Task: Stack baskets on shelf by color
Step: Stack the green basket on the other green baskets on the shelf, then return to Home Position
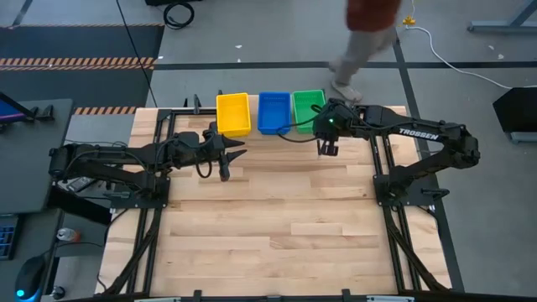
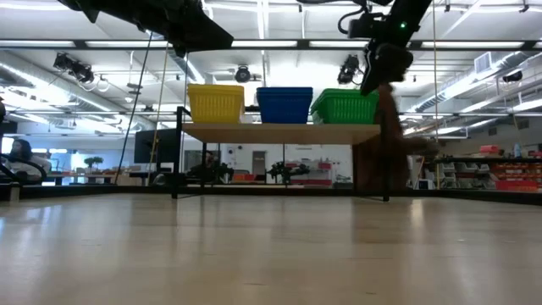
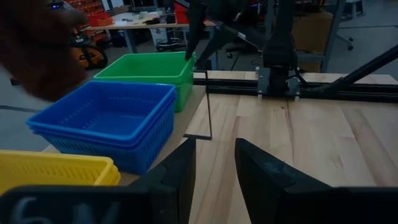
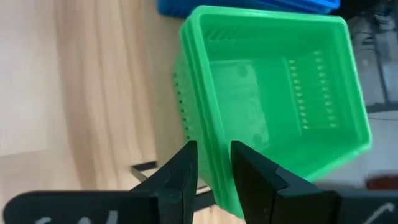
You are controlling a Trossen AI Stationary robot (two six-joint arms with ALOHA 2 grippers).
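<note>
While yellow (image 1: 233, 113), blue (image 1: 273, 111) and green baskets (image 1: 307, 109) sit stacked on the shelf (image 2: 279, 133), we see the right gripper (image 1: 326, 148) parted, empty, just beside the green stack, and the left gripper (image 1: 230, 158) parted near the yellow.

Reads "TROSSEN" in white capitals along the right arm (image 1: 419, 132), seen from above. Nothing else legible anywhere.

Overhead, table-level, two wrist cams.
</note>
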